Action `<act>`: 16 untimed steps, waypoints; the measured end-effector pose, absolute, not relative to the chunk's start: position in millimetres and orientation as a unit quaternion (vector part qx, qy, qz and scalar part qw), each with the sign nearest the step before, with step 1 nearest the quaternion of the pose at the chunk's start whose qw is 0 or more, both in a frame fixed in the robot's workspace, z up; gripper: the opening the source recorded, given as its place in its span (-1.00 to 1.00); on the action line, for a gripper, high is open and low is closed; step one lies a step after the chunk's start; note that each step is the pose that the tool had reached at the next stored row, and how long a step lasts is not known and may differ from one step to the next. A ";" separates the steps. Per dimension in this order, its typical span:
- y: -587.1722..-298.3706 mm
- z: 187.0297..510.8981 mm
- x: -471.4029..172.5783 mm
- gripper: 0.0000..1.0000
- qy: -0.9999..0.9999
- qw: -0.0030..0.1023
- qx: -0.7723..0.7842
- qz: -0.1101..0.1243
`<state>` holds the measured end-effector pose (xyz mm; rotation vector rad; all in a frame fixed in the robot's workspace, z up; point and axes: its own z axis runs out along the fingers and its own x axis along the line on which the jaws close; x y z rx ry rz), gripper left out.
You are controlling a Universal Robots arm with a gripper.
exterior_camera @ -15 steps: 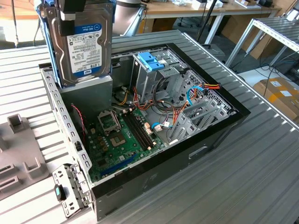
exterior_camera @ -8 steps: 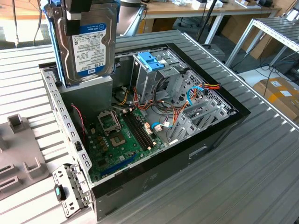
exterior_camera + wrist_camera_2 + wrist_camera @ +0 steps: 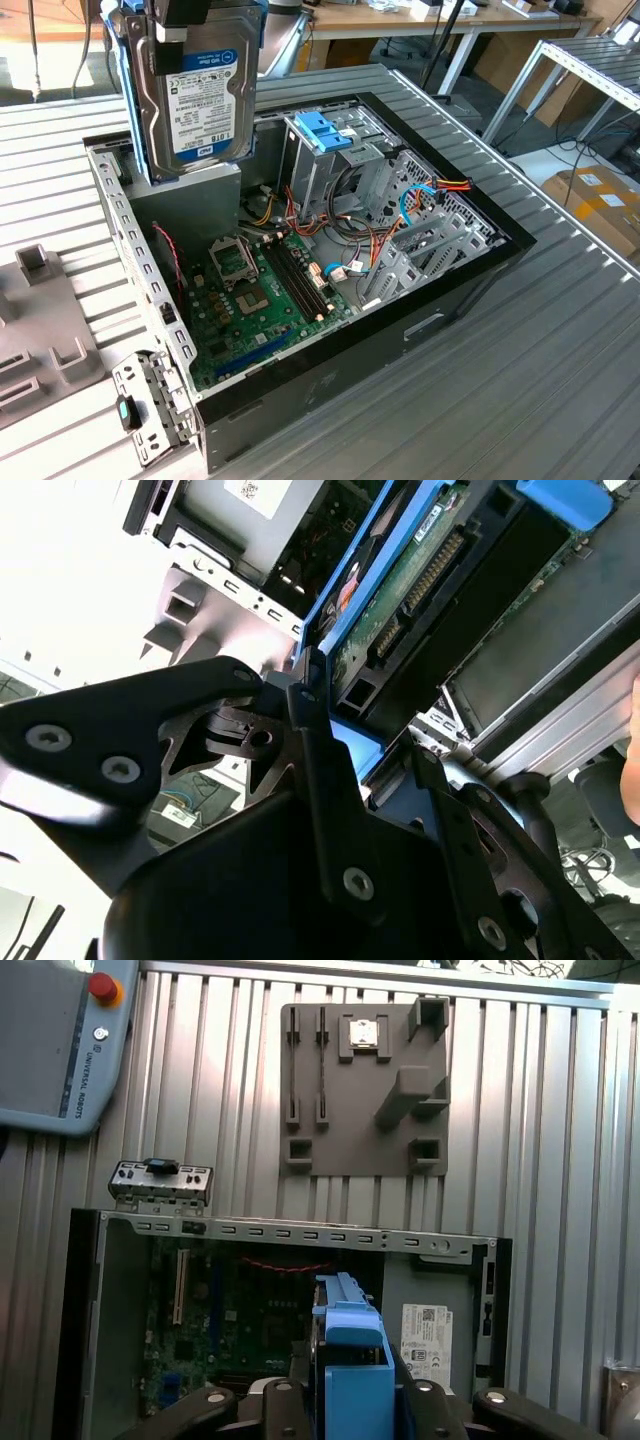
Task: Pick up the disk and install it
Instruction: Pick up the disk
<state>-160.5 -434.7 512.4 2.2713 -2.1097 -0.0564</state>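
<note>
Exterior view, upper left of the frame: the hand (image 3: 182, 28) is clamped on the disk (image 3: 195, 95), upright over the open case (image 3: 330, 350) on the counter (image 3: 560, 380). Second wrist view: its fingers (image 3: 310, 695) seem to pinch the blue rails. First wrist view: the disk hangs above the motherboard (image 3: 250, 1320). Lifted, not installed; I'd say seating needs the rails squared to the blue-handled cage (image 3: 325, 135).

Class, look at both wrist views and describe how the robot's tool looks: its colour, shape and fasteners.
The tool is matte black, built from flat angular plates and hinged link bars with rounded pivots. Round silver screw heads dot the plates in both wrist views. Its fingers are narrow, straight black bars.
</note>
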 end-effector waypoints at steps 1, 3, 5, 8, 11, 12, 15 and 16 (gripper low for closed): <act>-434.7 512.4 -158.3 -0.26 -0.680 0.021 0.732 -0.018; -434.7 512.4 -156.1 -0.26 -0.680 0.021 0.732 -0.018; -434.7 512.3 -152.7 -0.26 -0.680 0.021 0.732 -0.018; -434.7 512.3 -149.9 -0.26 -0.680 0.021 0.732 -0.018; -434.7 512.3 -147.0 -0.26 -0.680 0.021 0.732 -0.018; -434.7 512.3 -145.5 -0.26 -0.680 0.021 0.732 -0.018; -434.7 512.2 -141.9 -0.26 -0.680 0.021 0.732 -0.018; -434.7 512.2 -140.9 -0.26 -0.680 0.021 0.732 -0.018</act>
